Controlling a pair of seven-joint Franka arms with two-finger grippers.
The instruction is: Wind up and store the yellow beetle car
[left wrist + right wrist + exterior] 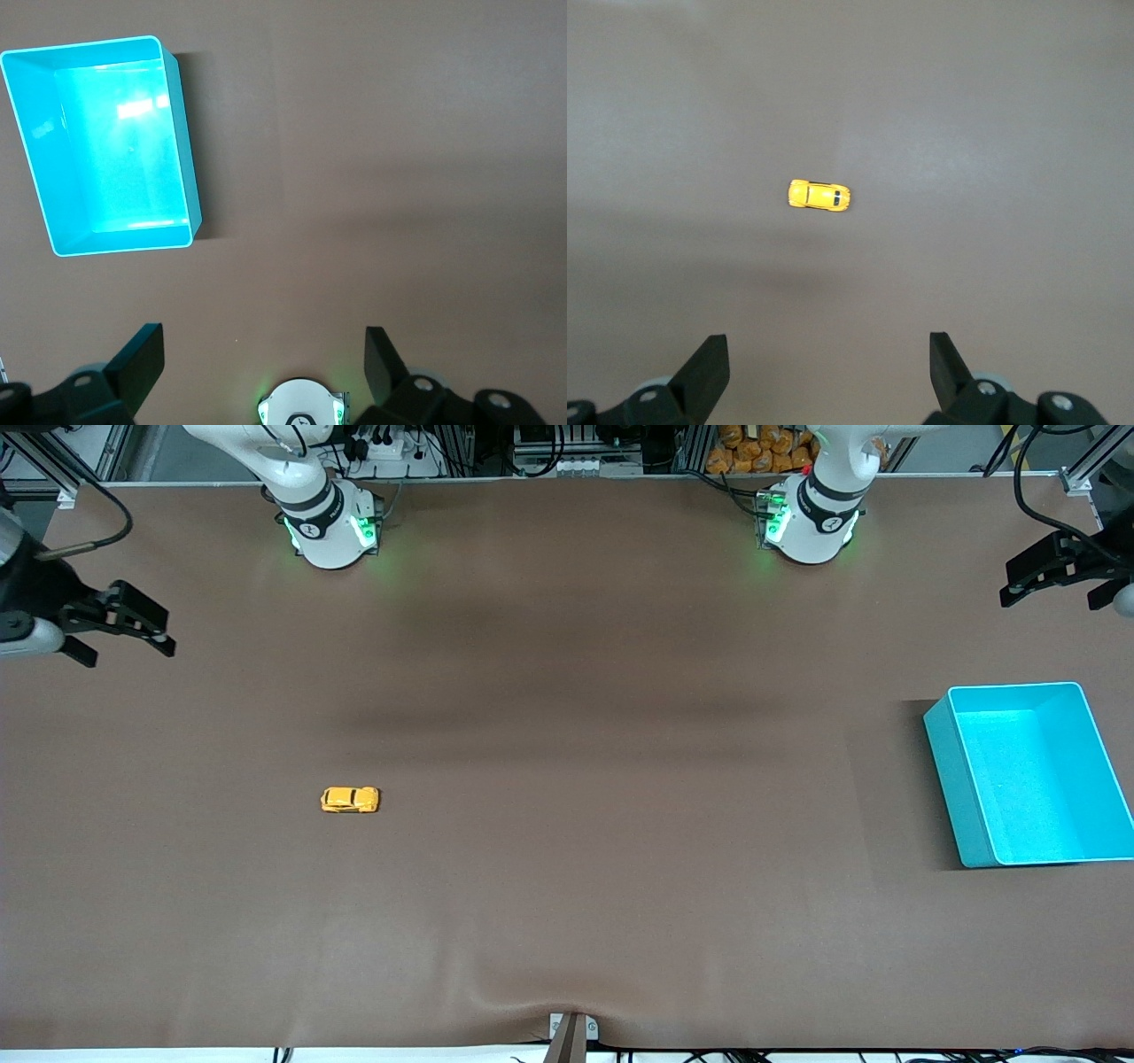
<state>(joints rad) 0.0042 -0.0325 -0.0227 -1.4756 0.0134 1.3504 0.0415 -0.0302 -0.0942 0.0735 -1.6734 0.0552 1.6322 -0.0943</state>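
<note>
The yellow beetle car (pixel 350 800) (pixel 819 195) sat on its wheels on the brown table (pixel 567 921), well apart from the turquoise bin (pixel 961 815) (pixel 190 168), which stood at the left arm's end of the table with nothing in it. The right gripper (pixel 142 624) (pixel 829 372) hung in the air over the right arm's end of the table, far from the bin, its fingers spread wide and holding nothing. The left gripper (pixel 1045 576) (pixel 264 363) hung near the bin at the left arm's end, its fingers likewise spread and holding nothing.

1 yellow beetle car (pixel 350 800), 1 turquoise bin (pixel 959 802), prob. empty.
</note>
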